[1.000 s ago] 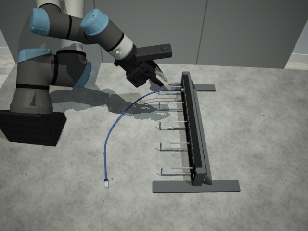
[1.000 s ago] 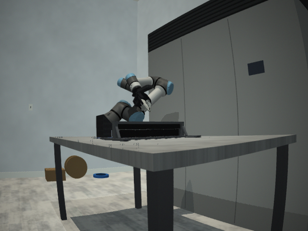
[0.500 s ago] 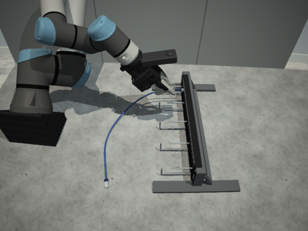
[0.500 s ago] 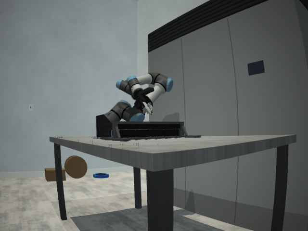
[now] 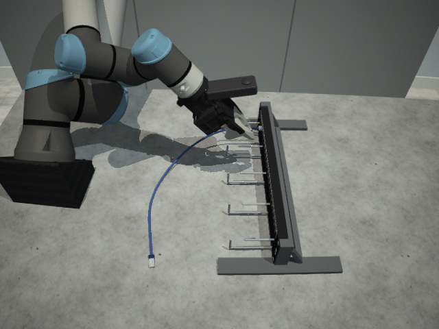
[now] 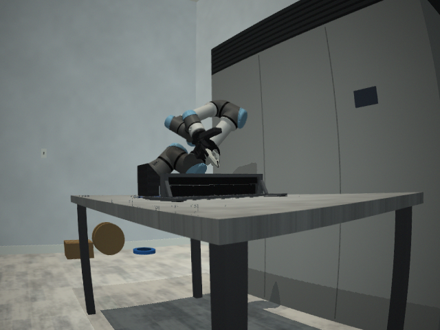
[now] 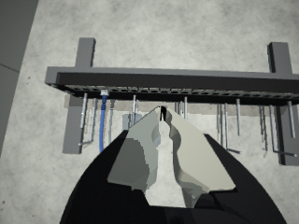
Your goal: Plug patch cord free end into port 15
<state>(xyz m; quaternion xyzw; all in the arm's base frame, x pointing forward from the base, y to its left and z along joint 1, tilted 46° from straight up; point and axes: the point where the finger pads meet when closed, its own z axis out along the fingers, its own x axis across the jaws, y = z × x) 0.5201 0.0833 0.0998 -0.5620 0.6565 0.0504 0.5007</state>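
Arm: reaching out from its black pedestal (image 5: 83,192) (image 6: 144,181) towards the rack (image 5: 284,249) (image 6: 216,175) (image 7: 163,75), folded at the elbow, its wrist raised above the table (image 5: 354,198) (image 6: 220,229) (image 7: 163,30)
Gripper (image 5: 253,138) (image 6: 218,166) (image 7: 163,108): tilted, pointing down and forward at the port side; in the exterior view its fingertips stand higher than the rack's top
Fingers: closed with their tips together, nothing gripped, though an open space shows between them farther back
Blue cord (image 5: 150,212) (image 7: 102,126): one end plugged into the rack near its left end; the rest bows across the table, part of it hidden behind the gripper from above
Free plug (image 5: 153,261): lying on the table, well apart from both gripper and rack, out of port 15
Rack stance: upright on its two feet (image 5: 247,266) (image 7: 85,52)

gripper (image 5: 252,137) (image 6: 217,165) (image 7: 162,106) | lower, closer to rack (image 5: 276,177) (image 6: 213,175) (image 7: 163,77) | now covers part of cord (image 5: 149,208) (image 7: 102,123) from above
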